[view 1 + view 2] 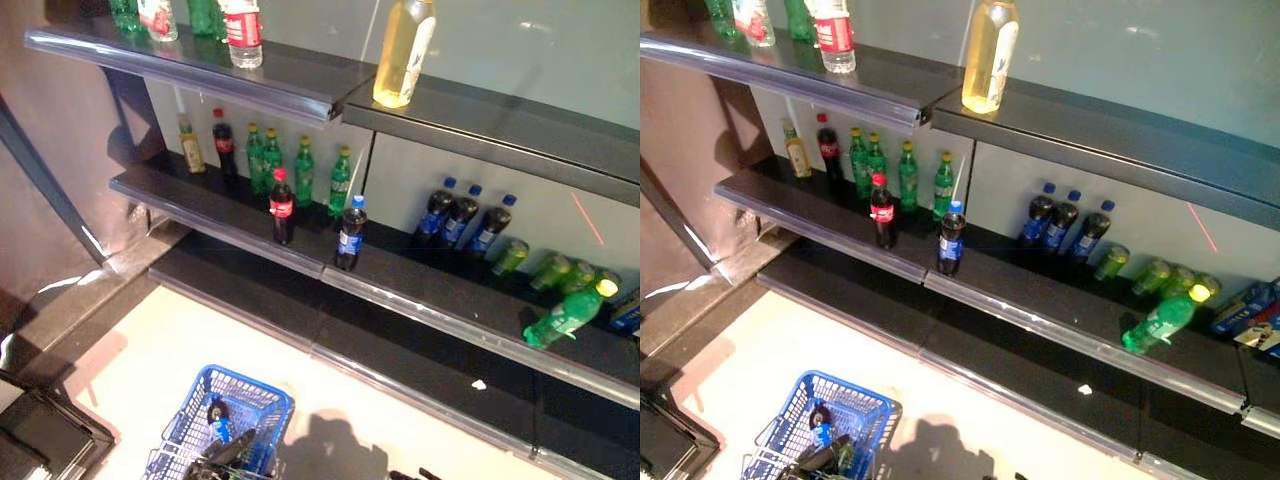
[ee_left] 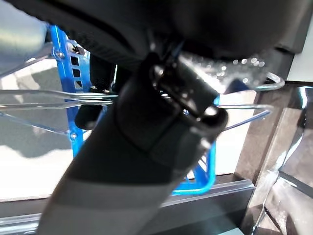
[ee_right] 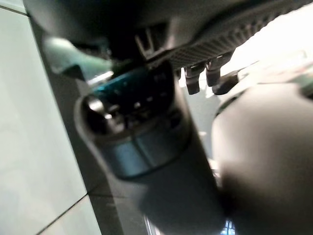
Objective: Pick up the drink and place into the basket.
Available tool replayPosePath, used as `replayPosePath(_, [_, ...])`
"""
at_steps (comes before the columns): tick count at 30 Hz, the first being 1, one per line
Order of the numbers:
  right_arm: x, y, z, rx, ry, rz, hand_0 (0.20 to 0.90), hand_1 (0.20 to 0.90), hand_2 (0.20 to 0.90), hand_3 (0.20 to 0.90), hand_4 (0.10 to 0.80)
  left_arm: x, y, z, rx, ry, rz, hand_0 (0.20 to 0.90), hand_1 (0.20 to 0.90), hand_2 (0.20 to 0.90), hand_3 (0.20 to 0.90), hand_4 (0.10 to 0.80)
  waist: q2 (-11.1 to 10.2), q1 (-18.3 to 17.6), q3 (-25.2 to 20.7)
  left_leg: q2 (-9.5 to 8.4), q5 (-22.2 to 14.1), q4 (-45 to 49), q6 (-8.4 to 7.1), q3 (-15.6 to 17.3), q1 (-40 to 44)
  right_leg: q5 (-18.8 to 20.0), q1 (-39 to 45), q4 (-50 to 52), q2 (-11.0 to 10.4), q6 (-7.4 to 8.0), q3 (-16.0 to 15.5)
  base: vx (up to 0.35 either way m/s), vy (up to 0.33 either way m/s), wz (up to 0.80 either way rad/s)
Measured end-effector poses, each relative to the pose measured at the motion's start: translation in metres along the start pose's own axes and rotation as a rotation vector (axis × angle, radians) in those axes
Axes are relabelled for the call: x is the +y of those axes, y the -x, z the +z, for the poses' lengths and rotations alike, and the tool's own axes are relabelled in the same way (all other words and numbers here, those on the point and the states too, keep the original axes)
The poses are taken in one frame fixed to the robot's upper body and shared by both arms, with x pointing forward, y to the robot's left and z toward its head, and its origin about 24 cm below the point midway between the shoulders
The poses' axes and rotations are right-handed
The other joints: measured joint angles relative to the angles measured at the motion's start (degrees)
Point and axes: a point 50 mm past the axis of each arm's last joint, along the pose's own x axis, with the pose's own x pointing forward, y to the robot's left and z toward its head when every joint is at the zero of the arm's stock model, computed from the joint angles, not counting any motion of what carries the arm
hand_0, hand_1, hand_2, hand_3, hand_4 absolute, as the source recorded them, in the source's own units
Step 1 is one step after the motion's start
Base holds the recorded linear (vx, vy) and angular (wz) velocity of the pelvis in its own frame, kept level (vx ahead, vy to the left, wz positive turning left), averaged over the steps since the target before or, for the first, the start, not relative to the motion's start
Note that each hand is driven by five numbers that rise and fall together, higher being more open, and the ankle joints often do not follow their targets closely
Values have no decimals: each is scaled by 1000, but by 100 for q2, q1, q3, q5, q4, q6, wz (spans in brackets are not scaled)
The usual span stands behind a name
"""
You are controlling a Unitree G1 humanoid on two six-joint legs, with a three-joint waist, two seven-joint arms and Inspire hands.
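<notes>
**Left eye view.** The blue basket (image 1: 262,400) stands on the pale floor (image 1: 180,350) in front of the shelving. The drink, a dark bottle with a blue label (image 1: 218,420), is inside the basket. The left hand (image 1: 228,455) shows as a dark shape at the basket's near edge. Its fingers cannot be made out here.

- The middle shelf (image 1: 420,300) carries a dark bottle with a red label (image 1: 282,207) and a dark bottle with a blue cap and label (image 1: 350,233) near the front edge.
- A row of green bottles (image 1: 272,160) stands behind them.
- Three dark blue-capped bottles (image 1: 460,217) stand further right.
- A green bottle with a yellow cap (image 1: 567,315) lies on its side.
- The top shelf (image 1: 300,85) holds a bottle of yellow liquid (image 1: 403,50) and a clear bottle with a red label (image 1: 243,32).
- No print on any label is legible.

**Right eye view.** This view shows the same arrangement. The drink is inside the basket, and no writing is readable.

**Left wrist view.** The left hand's dark bulk fills the frame. The basket's blue wall and its wire handles (image 2: 244,110) show past it. Whether the fingers close on a handle cannot be told.

**Right wrist view.** The right hand (image 3: 98,19) appears only as a dark mass at close range. Its finger position cannot be told, and no bottle is seen in it.
</notes>
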Motion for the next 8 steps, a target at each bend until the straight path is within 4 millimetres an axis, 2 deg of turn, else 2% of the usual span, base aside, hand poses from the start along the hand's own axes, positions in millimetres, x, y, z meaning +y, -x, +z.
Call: replayPosePath(8, [-1, 0, -1, -1, 62, -24, 900, 900, 900, 900, 800, 5, 1, -5, 17, -6, 4, 300, 300, 300, 200, 100, 35, -1, -147, 1, -20, -2, -2, 31, -18, -1, -65, 1, -1, -1, 25, -1, 0, -2])
